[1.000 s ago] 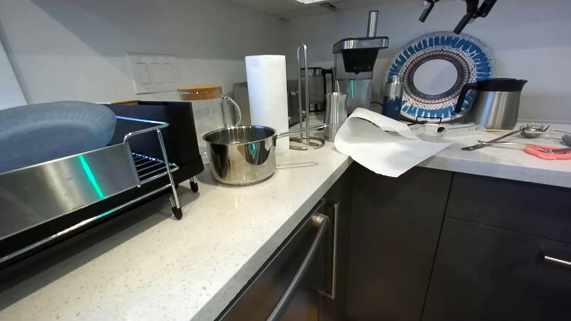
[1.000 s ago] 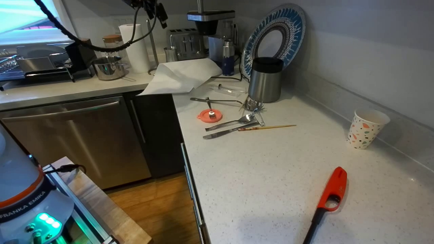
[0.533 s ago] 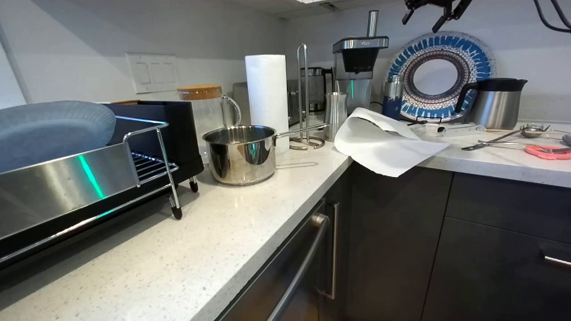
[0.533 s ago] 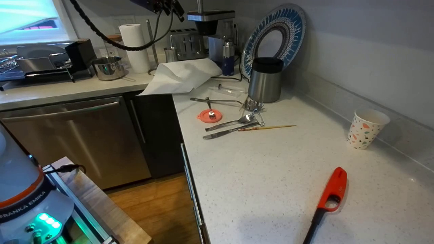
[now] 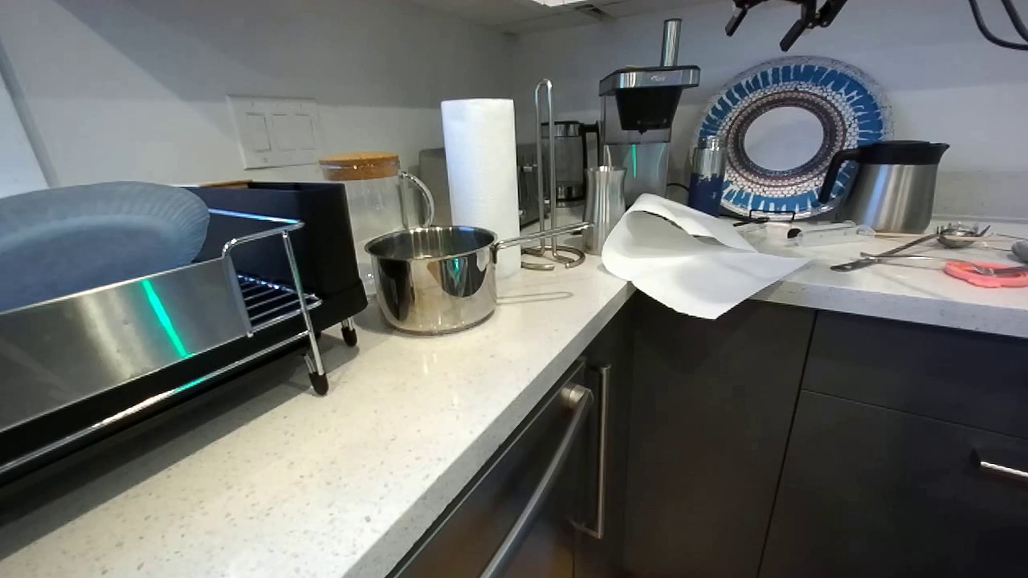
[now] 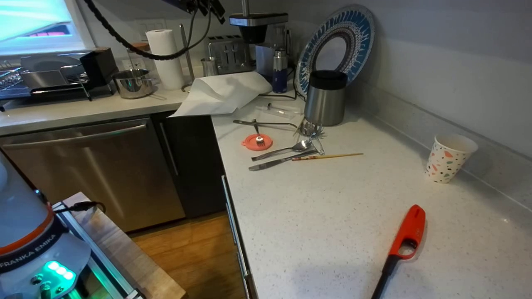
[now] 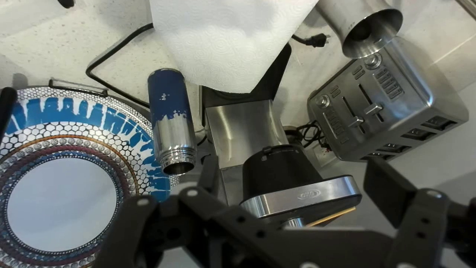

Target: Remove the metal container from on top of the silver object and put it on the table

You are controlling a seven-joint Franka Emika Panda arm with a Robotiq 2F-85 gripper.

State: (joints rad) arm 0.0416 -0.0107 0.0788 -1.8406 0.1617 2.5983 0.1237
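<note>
Jaws spread wide, well clear of the table, whose edge white paper overhangs.

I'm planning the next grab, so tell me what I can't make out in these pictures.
Steel cylinder on the coffee maker: top cut off by the upper edge in an exterior view; mostly hidden by the tool in the wrist view.
Pot: floor hidden by its near wall in both exterior views.
Beneath the paper sheet: mostly covered, both exterior views.

Brand names
FRANKA EMIKA on arm base, eight o'clock in an exterior view; OXO on coffee maker, four o'clock in wrist view.
</note>
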